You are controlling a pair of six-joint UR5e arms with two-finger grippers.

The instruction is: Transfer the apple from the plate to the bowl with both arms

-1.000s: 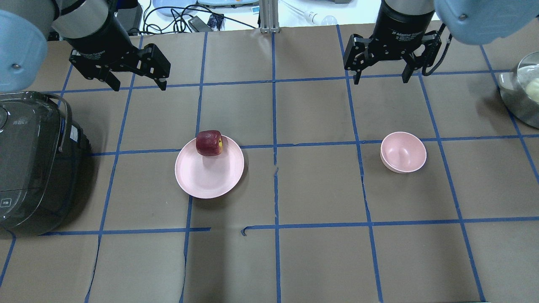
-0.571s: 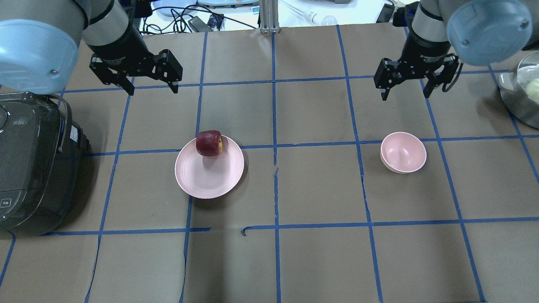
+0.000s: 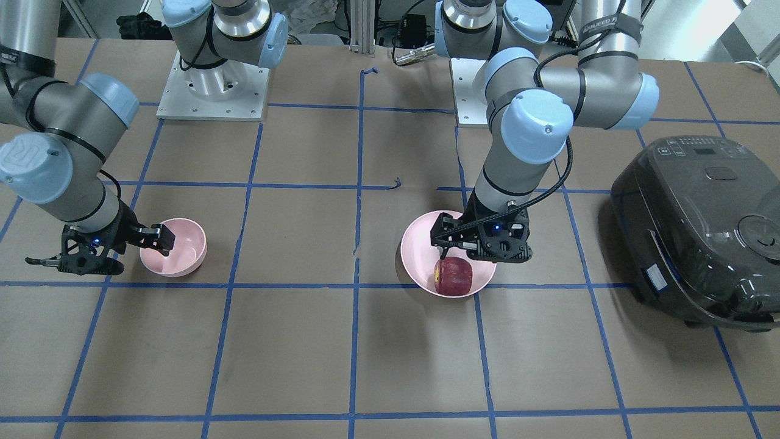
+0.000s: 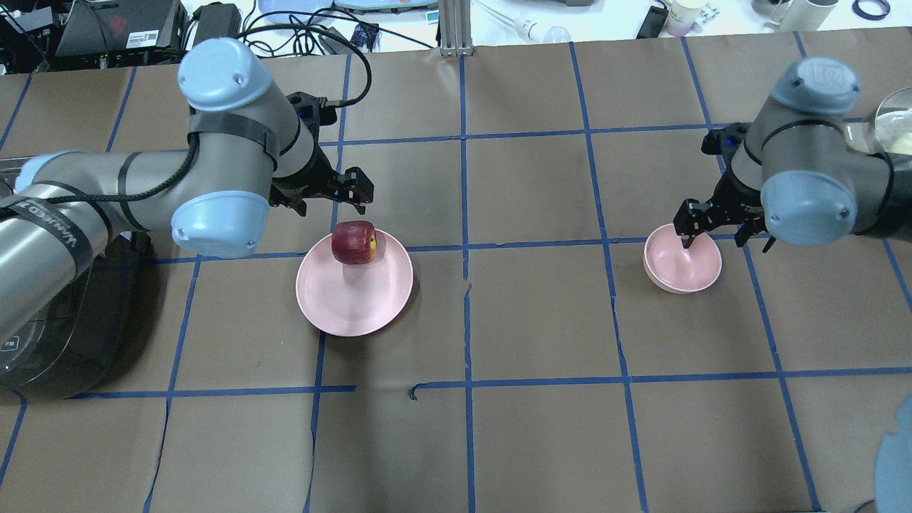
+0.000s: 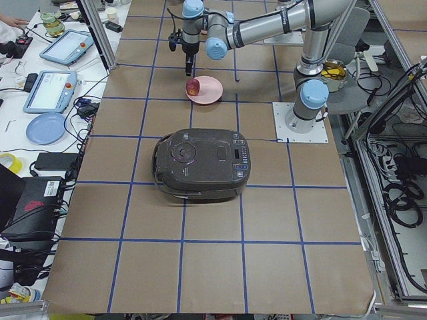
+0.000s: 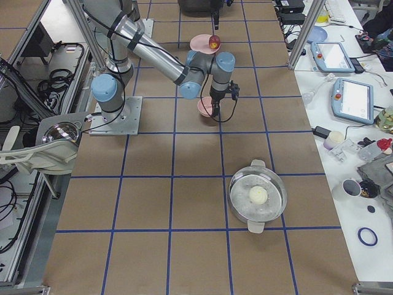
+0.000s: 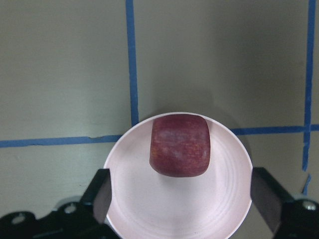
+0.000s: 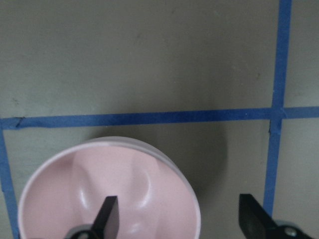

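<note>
Toward the left end of the counter (image 4: 541, 320), the apple (image 4: 354, 242) sits on the plate (image 4: 354, 306), at the rim farthest from the robot. The left pincer (image 4: 331, 206) hangs wide over it, while the right pincer (image 4: 716, 241), also wide, straddles the rim of the bowl (image 4: 680, 274). The fruit is likely firm, light and slick, so the flat flanks look the best hold.

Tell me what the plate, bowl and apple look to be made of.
Plate: probably matte plastic or melamine; even pale pink, soft sheen, faint concentric rings in the left wrist view.
Bowl: seemingly a glossy pink material, with a thin rim.
Apple: dull dark red, blocky, cloudy skin; real fruit or a replica, I cannot tell.
</note>
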